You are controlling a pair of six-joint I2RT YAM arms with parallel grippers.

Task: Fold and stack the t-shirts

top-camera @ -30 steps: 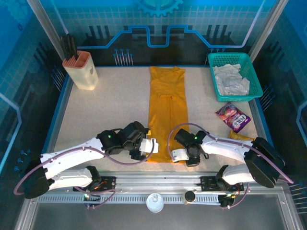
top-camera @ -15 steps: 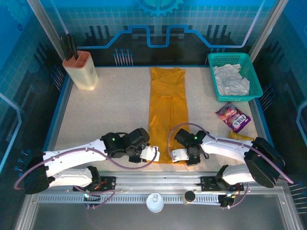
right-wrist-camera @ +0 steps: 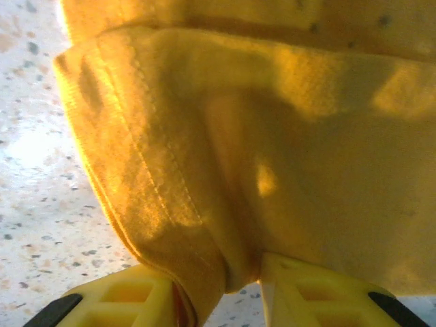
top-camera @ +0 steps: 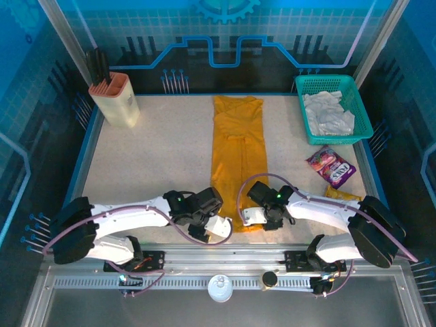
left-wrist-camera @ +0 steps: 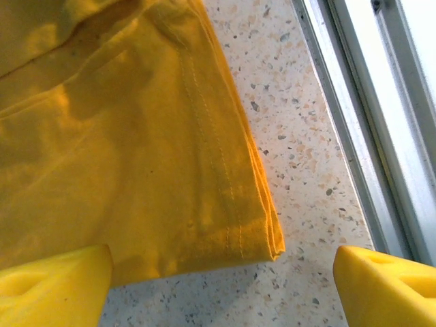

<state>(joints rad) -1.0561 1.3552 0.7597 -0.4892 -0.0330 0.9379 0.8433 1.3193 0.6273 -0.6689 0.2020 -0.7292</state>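
Here the mustard-orange t-shirt (top-camera: 237, 157) lies as a long narrow strip down the middle of the desk (top-camera: 157, 157). Its long axis runs near to far, and both pincers sit at its near hem. Your right pincer (top-camera: 253, 216) is still part open around the near-right corner: in the right wrist view the hem folds down between the fingers (right-wrist-camera: 320, 296). Your left pincer (top-camera: 219, 227) stands wide apart at the near-left corner, which lies between its fingers (left-wrist-camera: 54, 283). It is the nearer arm for that corner, and the cloth stretches away from it toward the far side. The pale t-shirt (top-camera: 327, 112) sits crumpled in the green basket (top-camera: 355, 128) at far right, well apart. You cannot tell how many layers the right pincer has between its fingers, and from above the arms cover the hem.
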